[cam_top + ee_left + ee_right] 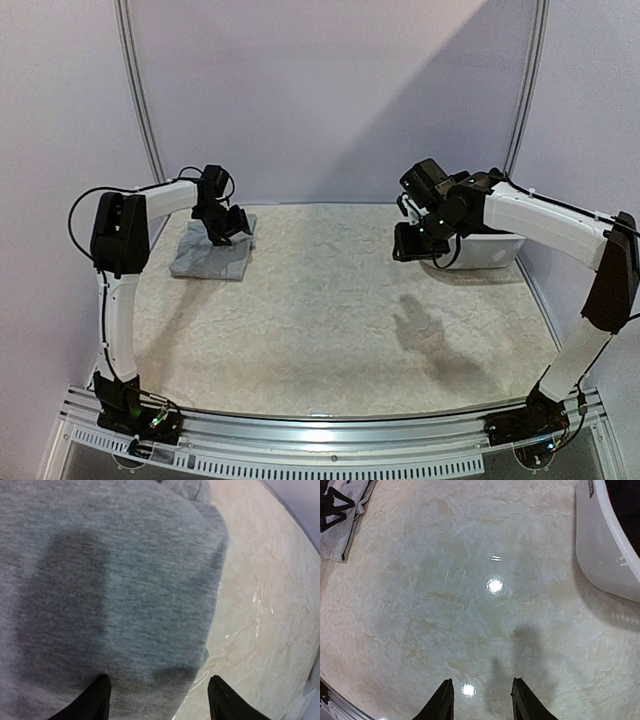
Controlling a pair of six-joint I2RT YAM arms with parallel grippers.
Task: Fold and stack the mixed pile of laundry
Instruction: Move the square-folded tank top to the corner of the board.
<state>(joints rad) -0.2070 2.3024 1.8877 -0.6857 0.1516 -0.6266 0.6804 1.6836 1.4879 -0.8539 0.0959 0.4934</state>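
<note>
Nearest the arm bases there is only the pale, glossy table (330,330), well short of the grey garment (200,262), the one piece of the laundry that shows. Farther out, and well to the right of that garment, the right gripper (482,700) hangs above the tabletop with its jaws parted and nothing between them. Farther again, at the far left, the grey garment lies folded into a flat, rough rectangle. The left gripper (157,700) hovers right over it, jaws spread and released, one finger above the cloth and the other just past its right edge over the table. The fabric looks like a soft, matte jersey knit: light, limp and not slippery, with nothing to break. It would probably sag and fall open if lifted by a single layer. The best hold, I judge, is a pinch through all layers at a folded edge or corner. Well to the right of the garment stands the white basket (490,250); its contents cannot be made out. The garment shows no brand or writing, and a dark mark at the basket's rim is too small to read.
</note>
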